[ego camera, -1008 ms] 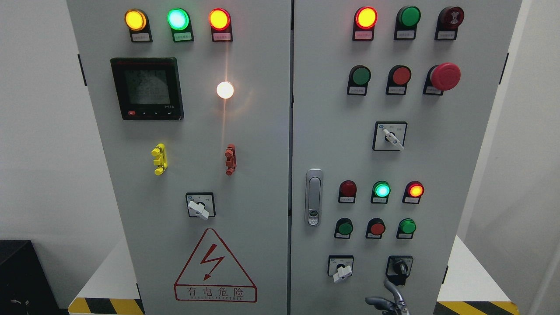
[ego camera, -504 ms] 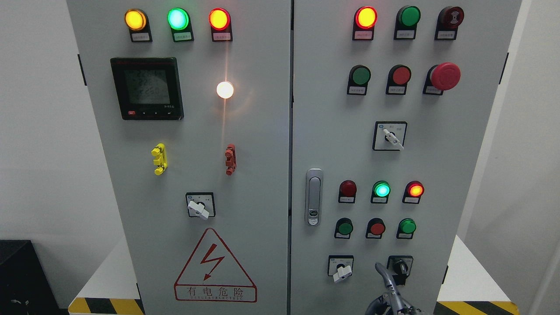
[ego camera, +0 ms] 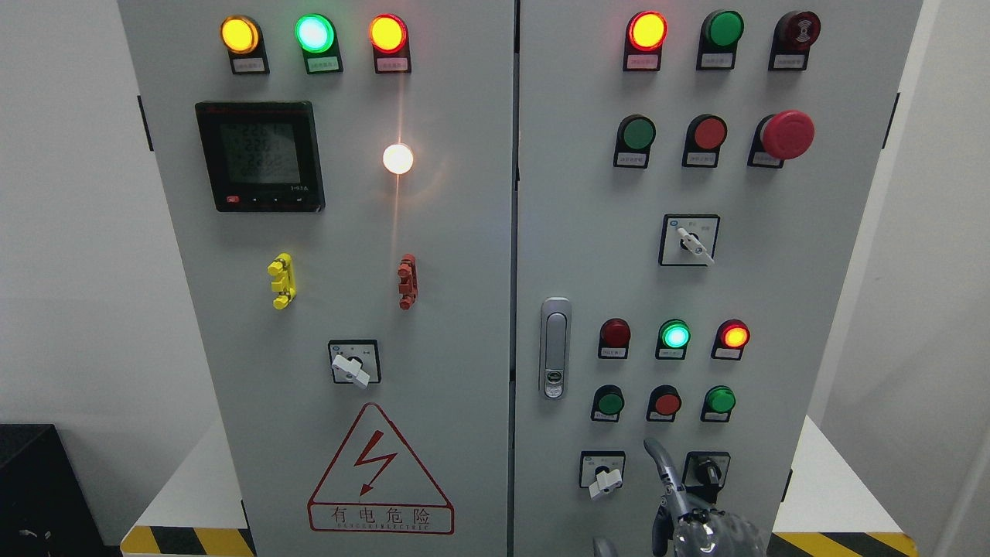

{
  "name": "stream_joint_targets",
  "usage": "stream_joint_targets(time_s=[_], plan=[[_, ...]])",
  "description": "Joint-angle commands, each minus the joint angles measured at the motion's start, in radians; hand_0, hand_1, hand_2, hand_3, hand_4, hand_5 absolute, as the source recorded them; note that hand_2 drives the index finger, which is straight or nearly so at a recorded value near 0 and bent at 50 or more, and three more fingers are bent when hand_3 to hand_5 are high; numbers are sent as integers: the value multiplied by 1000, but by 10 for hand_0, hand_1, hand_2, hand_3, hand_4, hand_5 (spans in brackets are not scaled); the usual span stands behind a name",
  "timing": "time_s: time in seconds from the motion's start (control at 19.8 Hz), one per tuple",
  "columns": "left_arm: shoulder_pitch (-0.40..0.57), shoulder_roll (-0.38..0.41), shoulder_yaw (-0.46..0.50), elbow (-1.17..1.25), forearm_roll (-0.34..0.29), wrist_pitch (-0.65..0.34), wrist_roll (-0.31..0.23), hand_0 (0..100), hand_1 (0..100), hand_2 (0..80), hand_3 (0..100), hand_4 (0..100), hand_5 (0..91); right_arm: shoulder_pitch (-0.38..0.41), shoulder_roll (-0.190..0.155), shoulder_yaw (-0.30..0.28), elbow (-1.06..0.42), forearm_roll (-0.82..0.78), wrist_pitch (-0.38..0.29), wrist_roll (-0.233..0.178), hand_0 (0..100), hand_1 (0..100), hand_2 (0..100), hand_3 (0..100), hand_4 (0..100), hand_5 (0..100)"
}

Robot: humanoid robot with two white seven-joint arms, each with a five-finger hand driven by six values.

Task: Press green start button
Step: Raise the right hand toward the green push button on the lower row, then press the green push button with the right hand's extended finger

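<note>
Pointing one finger upward, right hand [ego camera: 688, 510] sits to the right of warning sign's [ego camera: 380, 469] "有电危险"

You have plain white walls [ego camera: 69, 232] on both frame sides, a black box [ego camera: 35, 487] lower left, and yellow-black hazard stripes [ego camera: 186, 540] along the white platform [ego camera: 189, 487] edge.

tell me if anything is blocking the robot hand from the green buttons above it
Nothing visible does. The robot hand rises with one finger extended, and only bare panel lies between it and the green button at the row's left end.
</note>
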Motion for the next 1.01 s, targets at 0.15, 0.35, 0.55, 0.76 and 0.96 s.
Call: stream_joint_targets(time_s=[0.15, 0.35, 0.55, 0.76, 0.96], plan=[[-23, 0, 0, -28, 0, 1, -1, 120, 556, 0, 0, 0, 0, -76, 3, -11, 134, 50, 4, -1, 373, 340, 0, 917, 860, 973], [-23, 0, 0, -28, 0, 1, -1, 120, 556, 0, 0, 0, 0, -104, 5, -11, 168, 51, 5, 3, 381, 341, 0, 921, 860, 975], [-23, 0, 0, -28, 0, 1, -1, 120, 556, 0, 0, 0, 0, -129, 5, -11, 197, 51, 7, 6, 385, 353, 0, 922, 860, 974], [-23, 1, 0, -28, 0, 1, -1, 120, 556, 0, 0, 0, 0, -159, 5, -11, 228, 51, 8, 9, 392, 357, 0, 924, 861, 974], [-23, 0, 0, -28, 0, 1, -1, 120, 556, 0, 0, 0, 0, -182, 5, -9, 252, 51, 8, 9, 401, 358, 0, 928, 860, 974]])
